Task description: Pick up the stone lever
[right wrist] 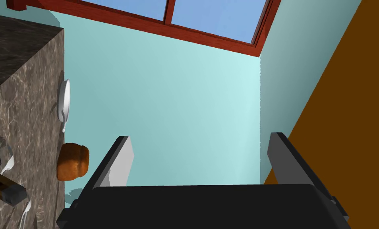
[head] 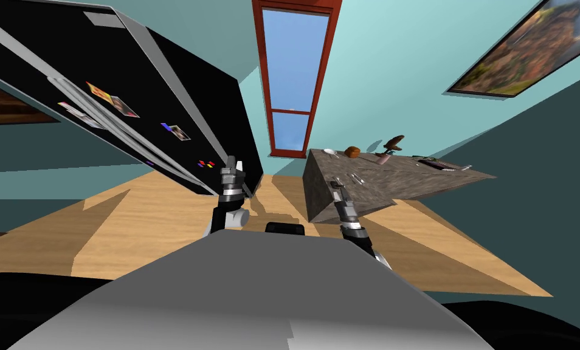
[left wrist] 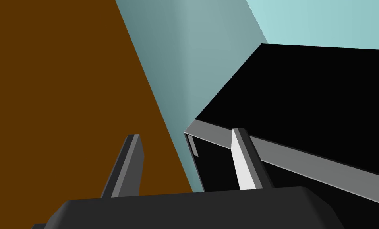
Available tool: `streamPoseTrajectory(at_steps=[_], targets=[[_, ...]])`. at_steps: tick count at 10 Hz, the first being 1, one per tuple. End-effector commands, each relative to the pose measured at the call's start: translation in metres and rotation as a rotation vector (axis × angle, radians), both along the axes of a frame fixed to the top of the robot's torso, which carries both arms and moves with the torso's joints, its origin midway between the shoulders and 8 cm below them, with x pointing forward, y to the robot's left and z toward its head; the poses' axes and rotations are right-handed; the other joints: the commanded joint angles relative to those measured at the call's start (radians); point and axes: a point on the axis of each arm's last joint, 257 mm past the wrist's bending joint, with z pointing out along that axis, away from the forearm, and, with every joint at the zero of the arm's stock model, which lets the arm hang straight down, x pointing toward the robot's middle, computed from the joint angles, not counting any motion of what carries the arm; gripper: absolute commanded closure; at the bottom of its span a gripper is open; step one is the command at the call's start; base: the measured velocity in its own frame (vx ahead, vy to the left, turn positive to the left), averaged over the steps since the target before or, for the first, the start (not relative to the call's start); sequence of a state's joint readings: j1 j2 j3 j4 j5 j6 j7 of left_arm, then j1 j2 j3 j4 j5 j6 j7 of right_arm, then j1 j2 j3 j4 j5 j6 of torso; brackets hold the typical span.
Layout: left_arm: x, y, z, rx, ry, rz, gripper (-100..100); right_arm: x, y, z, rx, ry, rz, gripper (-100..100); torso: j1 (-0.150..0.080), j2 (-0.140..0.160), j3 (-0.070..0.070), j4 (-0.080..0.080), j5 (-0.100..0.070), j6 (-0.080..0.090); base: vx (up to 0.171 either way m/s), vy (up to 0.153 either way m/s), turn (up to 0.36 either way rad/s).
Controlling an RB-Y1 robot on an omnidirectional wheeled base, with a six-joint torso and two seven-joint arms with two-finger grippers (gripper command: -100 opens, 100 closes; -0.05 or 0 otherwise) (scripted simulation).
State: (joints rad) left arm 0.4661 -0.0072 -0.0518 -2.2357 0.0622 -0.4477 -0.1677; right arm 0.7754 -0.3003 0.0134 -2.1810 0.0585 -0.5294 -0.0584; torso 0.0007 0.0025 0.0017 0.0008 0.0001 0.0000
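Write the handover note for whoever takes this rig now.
Left gripper: open, empty, near the black fridge.
Right gripper: open, empty, by the near end of the stone-patterned counter.
Lever: likely the brown bar with dark grey ends on the near part of the counter, before the brown loaf; untouched.
Done: nothing gripped.
Left: get within reach of it, close on it, lift.

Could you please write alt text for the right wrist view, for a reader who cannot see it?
The right gripper stands open in front of a pale turquoise wall, holding nothing. Beside it runs a mottled stone counter bearing a white plate and a brown loaf, with a red-framed window beyond.
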Motion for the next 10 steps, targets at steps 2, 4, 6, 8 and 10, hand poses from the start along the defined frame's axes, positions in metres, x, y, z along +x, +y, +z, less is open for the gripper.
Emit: streamPoseTrajectory(at_steps=[2, 4, 6, 8, 10], targets=[[0.000, 0.000, 0.000, 0.000, 0.000, 0.000, 0, -0.013, -0.003, -0.035, -0.031, 0.107, 0.005, -100, 0.000, -0.001, -0.001, 0.000, 0.000, 0.000, -0.012, 0.026, 0.073], [0.000, 0.000, 0.000, 0.000, 0.000, 0.000, 0, -0.036, -0.014, -0.080, -0.079, 0.241, 0.013, -100, -0.001, -0.002, -0.001, 0.000, 0.000, 0.000, -0.007, 0.023, 0.065], [0.000, 0.000, 0.000, 0.000, 0.000, 0.000, 0, -0.054, -0.022, -0.106, -0.107, 0.322, 0.014, -100, 0.000, -0.002, -0.001, -0.001, 0.000, 0.000, -0.006, 0.023, 0.067], [0.000, 0.000, 0.000, 0.000, 0.000, 0.000, 0, -0.088, -0.038, -0.148, -0.167, 0.460, 0.021, -100, 0.000, -0.002, -0.001, -0.001, 0.000, 0.000, -0.012, 0.014, 0.135], [0.000, 0.000, 0.000, 0.000, 0.000, 0.000, 0, -0.112, -0.049, -0.171, -0.205, 0.543, 0.029, -100, -0.003, -0.003, -0.001, 0.000, -0.001, 0.000, -0.005, -0.026, 0.065]])
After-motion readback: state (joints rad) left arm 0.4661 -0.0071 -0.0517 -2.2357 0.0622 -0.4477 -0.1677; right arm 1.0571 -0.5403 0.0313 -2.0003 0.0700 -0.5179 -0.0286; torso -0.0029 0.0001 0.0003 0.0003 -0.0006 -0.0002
